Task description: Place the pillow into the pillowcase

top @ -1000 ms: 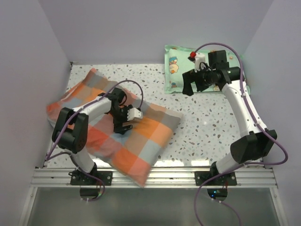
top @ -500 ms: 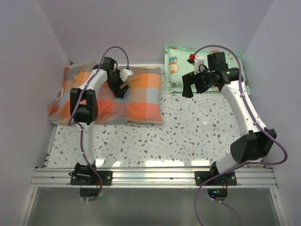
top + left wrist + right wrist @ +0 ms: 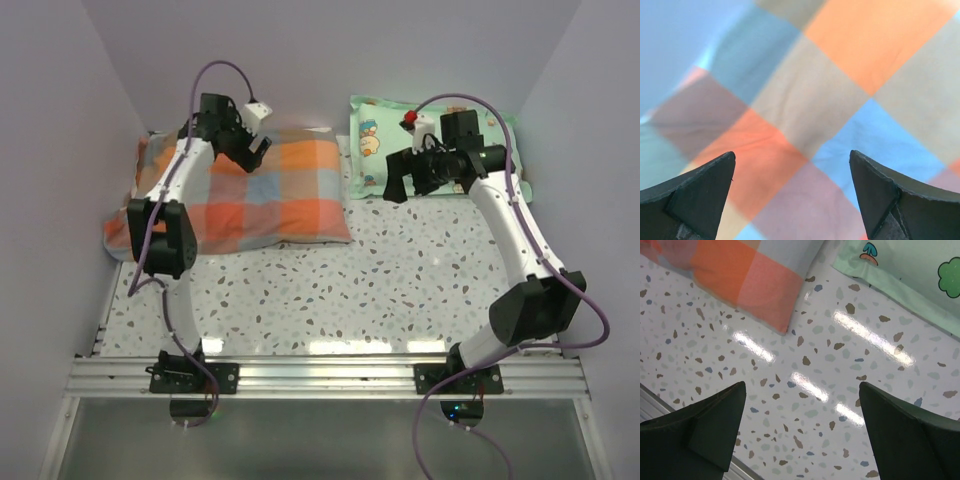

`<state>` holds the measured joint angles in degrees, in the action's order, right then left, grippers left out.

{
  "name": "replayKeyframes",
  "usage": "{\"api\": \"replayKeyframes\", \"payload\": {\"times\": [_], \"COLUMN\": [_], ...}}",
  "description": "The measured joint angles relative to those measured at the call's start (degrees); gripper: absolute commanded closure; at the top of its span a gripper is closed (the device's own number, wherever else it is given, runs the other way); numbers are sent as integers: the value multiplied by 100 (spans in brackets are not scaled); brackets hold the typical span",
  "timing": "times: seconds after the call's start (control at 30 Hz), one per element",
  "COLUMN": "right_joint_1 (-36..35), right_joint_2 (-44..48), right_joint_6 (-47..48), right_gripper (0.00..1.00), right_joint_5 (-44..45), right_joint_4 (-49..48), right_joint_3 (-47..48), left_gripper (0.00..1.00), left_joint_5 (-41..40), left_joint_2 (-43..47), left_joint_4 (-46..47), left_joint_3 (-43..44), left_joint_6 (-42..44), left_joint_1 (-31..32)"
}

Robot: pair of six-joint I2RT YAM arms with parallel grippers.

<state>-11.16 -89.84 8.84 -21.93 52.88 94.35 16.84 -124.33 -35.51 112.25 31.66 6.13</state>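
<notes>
Left fingers (image 3: 700, 195) wide above pillowcase (image 3: 280, 200) by back wall (image 3: 320, 60); right fingers (image 3: 705, 425) wide over table (image 3: 400, 280).

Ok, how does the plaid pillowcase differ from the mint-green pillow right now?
The plaid pillowcase is checked in orange, grey and blue; the mint-green pillow carries cartoon prints. The pillowcase looks larger and lies back left, under the open left end effector; the pillow lies back right, partly hidden by the right arm. Both rest on the speckled table.
</notes>
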Motion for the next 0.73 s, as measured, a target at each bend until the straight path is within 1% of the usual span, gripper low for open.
{"api": "replayKeyframes", "payload": {"times": [0.17,0.23,0.27,0.33,0.37,0.4,0.47,0.57,0.63,0.73], "right_joint_1": [4,4,4,4,4,4,4,4,4,4], "right_joint_2": [114,262,356,588,713,879,1231,1676,1891,2146], "right_joint_6": [-240,-302,-332,-376,-393,-411,-428,-424,-422,-422], "right_gripper": [2,2,1,1,1,2,1,1,1,1], "right_joint_5": [-17,-15,-11,-4,-2,4,50,155,177,190], "right_joint_4": [-330,-448,-481,-610,-649,-804,-929,-994,-1025,-1134], "right_joint_3": [-212,-487,-654,-1091,-1325,-1644,-2275,-3010,-3316,-3635], "left_gripper": [0,0,0,0,0,0,0,0,0,0], "left_joint_5": [28,24,2,-63,-92,-129,-219,-343,-411,-450], "left_joint_2": [1432,2120,2485,3265,3427,3700,4107,4433,4612,5075], "left_joint_4": [28,122,208,326,328,516,560,621,577,645], "left_joint_3": [-116,-450,-758,-1661,-1910,-2485,-3569,-4944,-5552,-5993], "left_joint_6": [-664,-944,-1078,-1384,-1443,-1534,-1672,-1788,-1867,-1902], "left_joint_1": [-2,-2,-2,-2,-2,-2,-7,-11,-11,-11]}}
